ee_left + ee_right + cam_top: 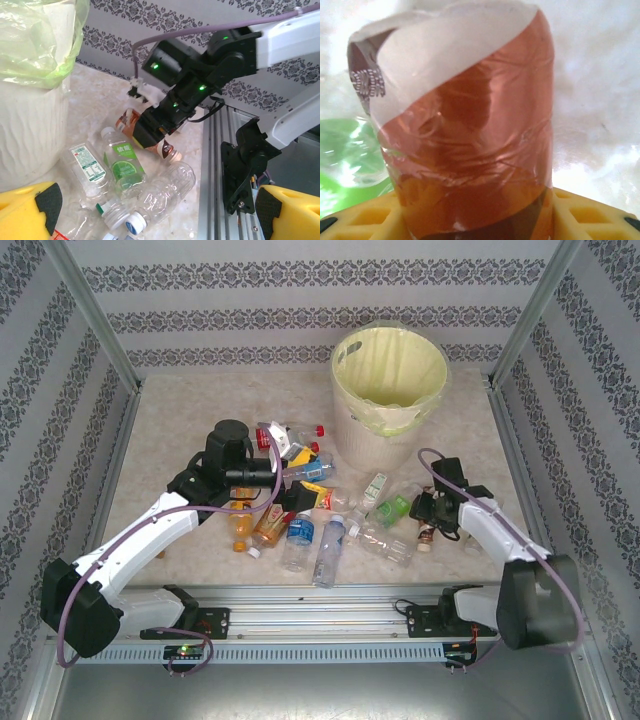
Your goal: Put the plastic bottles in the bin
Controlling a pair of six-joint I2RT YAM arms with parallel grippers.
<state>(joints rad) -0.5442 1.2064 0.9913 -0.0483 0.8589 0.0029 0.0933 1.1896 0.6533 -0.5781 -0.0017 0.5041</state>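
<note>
Brown-labelled plastic bottle [470, 140] lies near right on the pale marbled tabletop [180, 430], with the right tool [475, 220] closed against both its sides. Left of it, the left tool [160, 217] hangs wide open over scattered clear plastic bottles [330, 548]. Farther back stands the round pale-yellow bin [365, 440].
</note>
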